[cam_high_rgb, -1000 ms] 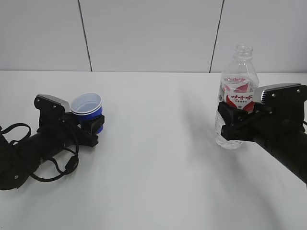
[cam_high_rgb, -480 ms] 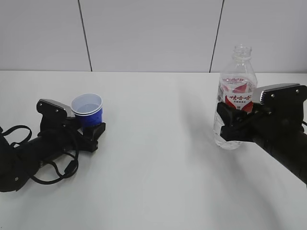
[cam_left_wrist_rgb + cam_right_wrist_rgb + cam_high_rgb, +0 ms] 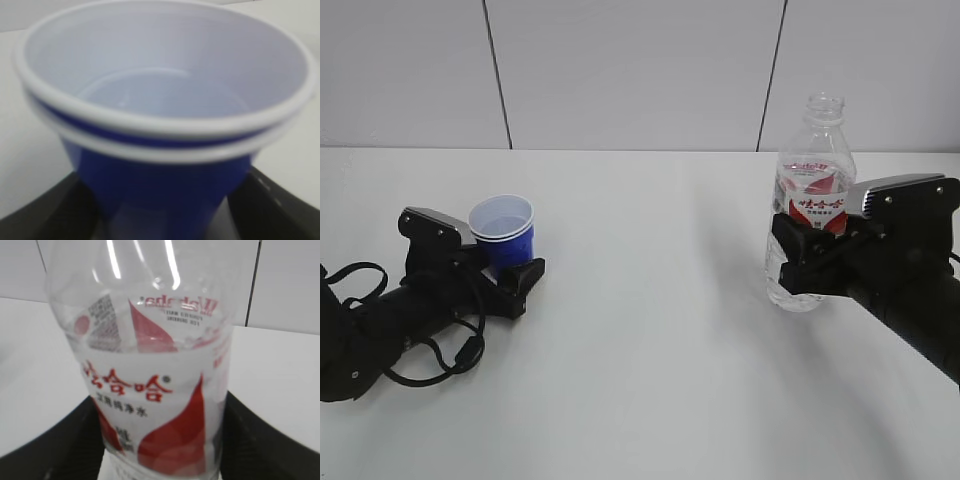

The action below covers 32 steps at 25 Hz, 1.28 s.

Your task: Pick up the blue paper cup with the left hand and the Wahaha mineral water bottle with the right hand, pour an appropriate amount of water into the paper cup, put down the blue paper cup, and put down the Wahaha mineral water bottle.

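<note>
The blue paper cup point(image 3: 504, 238) stands upright on the white table at the left, and its white inside fills the left wrist view point(image 3: 165, 85). My left gripper point(image 3: 506, 264) lies low around its base, open, with a sliver of table showing between the cup and the right finger point(image 3: 272, 205). At the right, the capless Wahaha mineral water bottle point(image 3: 814, 190) stands upright with its base at the table. My right gripper point(image 3: 798, 262) is shut on the bottle at label height. Both black fingers point(image 3: 260, 440) press against the bottle point(image 3: 150, 365). Whether the cup holds water I cannot tell.
The white table point(image 3: 650, 330) stretches bare between the two arms. A pale panelled wall point(image 3: 630, 70) closes the back edge. Black cables point(image 3: 440, 350) loop beside the left arm near the table's front left.
The cup went from tilted in the left gripper to standing upright on the table, and the left jaws spread away from it. The bottle stayed almost exactly in place, still gripped.
</note>
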Available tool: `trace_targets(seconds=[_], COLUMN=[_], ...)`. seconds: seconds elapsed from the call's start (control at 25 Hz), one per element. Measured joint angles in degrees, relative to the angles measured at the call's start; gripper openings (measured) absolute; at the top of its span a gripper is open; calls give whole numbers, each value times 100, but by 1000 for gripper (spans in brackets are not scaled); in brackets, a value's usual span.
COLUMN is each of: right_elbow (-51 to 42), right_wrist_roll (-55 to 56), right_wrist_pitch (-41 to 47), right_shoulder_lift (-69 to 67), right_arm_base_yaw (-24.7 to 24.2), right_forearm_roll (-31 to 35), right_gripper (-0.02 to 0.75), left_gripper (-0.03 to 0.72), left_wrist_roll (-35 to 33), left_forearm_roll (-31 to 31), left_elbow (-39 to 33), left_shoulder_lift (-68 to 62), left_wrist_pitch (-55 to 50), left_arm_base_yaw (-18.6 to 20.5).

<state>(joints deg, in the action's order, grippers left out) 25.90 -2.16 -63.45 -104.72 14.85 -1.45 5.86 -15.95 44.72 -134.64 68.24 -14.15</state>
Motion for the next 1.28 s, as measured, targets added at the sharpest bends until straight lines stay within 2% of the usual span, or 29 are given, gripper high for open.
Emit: trace_targets(seconds=[0.24,0.4,0.68,1.28], right_elbow=[0,0,0,0], right_wrist_roll=[3,3,46,216], right_wrist_pitch=[0,0,0,0], right_shoulder_lift=[0,0,0,0], right_arm_base_yaw=[0,0,0,0], right_forearm_roll=[0,0,0,0], right_gripper=[450,450,450,450], left_gripper=[597,593,589,587], left_wrist_roll=[-33,-374,-487,-465], left_forearm_roll=[150,389,529,528], left_elbow=[-274,-531,-1109,-2700], left_shoulder_lift=[46,230,638,3017], left_wrist_pitch=[107,64,-107,-204], left_arm_base_yaw=[0,0,0,0])
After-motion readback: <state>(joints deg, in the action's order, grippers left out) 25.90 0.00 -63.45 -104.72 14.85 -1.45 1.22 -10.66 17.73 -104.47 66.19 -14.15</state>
